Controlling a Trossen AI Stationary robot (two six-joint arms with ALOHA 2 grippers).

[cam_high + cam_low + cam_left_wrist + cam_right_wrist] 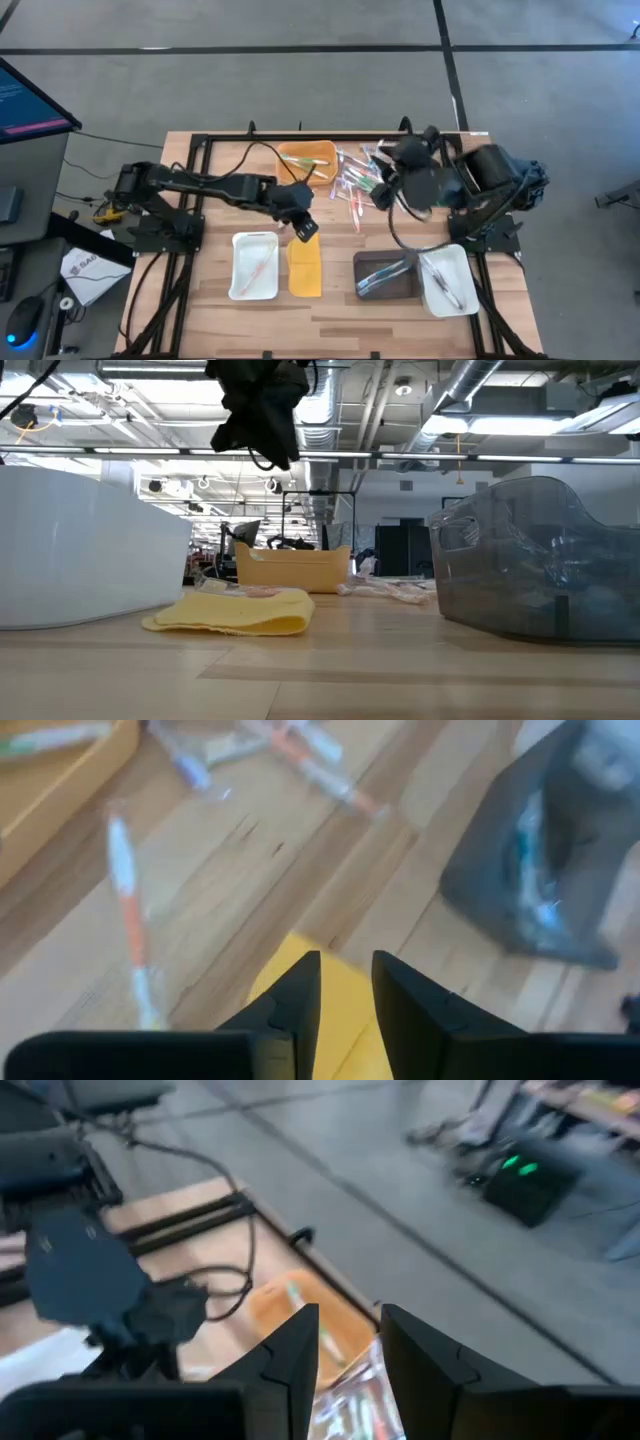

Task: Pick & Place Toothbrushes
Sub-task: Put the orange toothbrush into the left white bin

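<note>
Left gripper (303, 228) is hovering above the flat yellow-orange rectangular cloth (305, 266), its dark fingers (296, 1005) standing narrowly apart with nothing between them. Right gripper (383, 183) is hanging over the heap of thin pink, green and clear plastic toothbrushes (357, 180), jaws narrow and apparently empty. More brushes are lying in the orange tray (308, 160), white trays (254, 266) and grey bin (388, 276). Judged advisable: single out one separated brush, align across its handle, then descend.
</note>
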